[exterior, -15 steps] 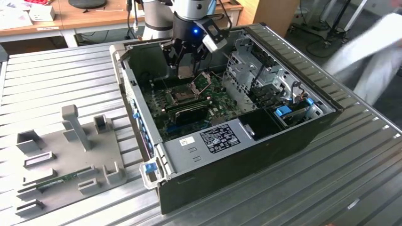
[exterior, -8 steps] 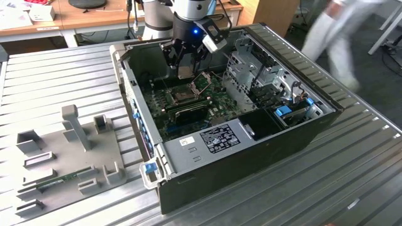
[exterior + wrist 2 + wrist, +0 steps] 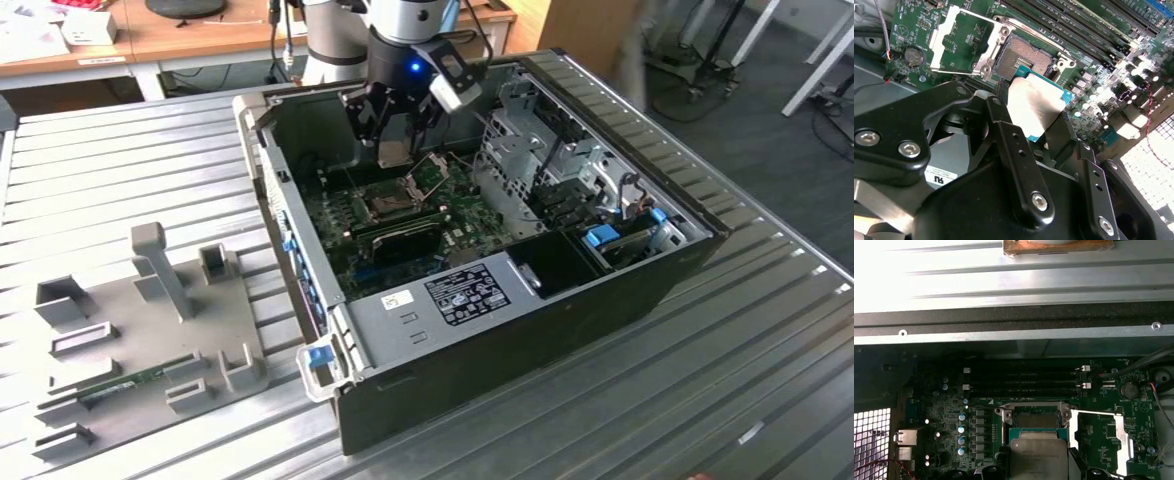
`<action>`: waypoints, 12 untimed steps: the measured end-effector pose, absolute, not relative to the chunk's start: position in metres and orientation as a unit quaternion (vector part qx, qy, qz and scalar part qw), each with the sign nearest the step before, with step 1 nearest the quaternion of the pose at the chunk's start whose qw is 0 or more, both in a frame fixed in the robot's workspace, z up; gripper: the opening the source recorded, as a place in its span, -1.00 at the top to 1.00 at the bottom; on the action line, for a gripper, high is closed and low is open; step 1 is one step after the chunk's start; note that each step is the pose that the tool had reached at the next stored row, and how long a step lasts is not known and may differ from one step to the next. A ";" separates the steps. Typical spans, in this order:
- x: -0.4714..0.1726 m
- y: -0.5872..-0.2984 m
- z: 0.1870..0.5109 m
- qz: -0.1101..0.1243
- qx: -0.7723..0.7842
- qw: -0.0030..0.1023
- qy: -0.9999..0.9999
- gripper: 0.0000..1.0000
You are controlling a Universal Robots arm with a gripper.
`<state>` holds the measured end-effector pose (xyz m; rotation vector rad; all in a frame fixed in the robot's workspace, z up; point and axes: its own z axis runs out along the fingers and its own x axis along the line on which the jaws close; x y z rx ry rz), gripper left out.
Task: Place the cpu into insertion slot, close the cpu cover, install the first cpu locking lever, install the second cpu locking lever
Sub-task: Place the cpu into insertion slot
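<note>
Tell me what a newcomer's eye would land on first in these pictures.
The dull silver cpu stands out first, pinched in the black tool just over the green board inside the open computer case. Close by it in the second wrist view lies the bare insertion slot, with the shiny cpu cover swung open beside it.

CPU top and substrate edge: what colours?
Dull silver-grey top, teal-green edge on the cpu; clearest in the second wrist view.
</note>
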<state>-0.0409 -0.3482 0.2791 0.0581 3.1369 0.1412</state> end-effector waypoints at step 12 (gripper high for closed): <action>-0.041 -0.348 0.279 0.045 0.035 0.001 0.998 -0.08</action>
